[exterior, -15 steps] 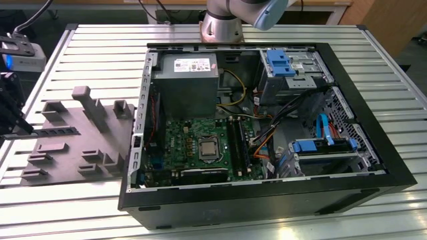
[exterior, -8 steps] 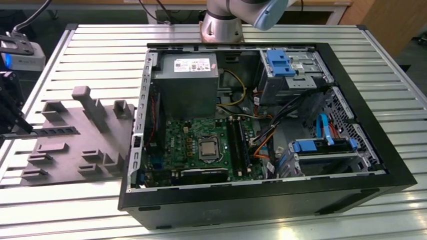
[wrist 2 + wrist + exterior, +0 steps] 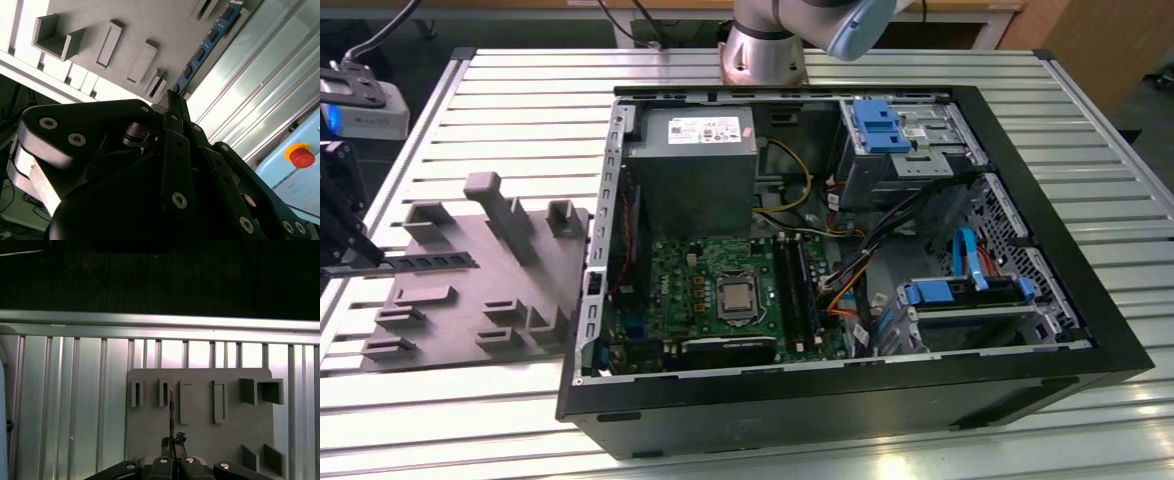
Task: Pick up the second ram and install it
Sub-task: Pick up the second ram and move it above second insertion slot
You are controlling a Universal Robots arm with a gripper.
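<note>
The tool (image 3: pixel 173 97) clamps the ram (image 3: pixel 207 44) by one end, the tray (image 3: pixel 165 30) below it; pickup seems in hand; so slim a hold calls for steadiness.

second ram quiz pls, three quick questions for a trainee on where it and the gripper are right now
1. Fill in: the computer case lies on the exterior view's ____ of the grey tray.
2. The gripper is: A open; B shut on the second ram; C shut on nothing.
3. True or false: the second ram is seated inside the computer case.
Key: 1 right; 2 B; 3 false, it is at the grey tray, in the gripper.
</note>
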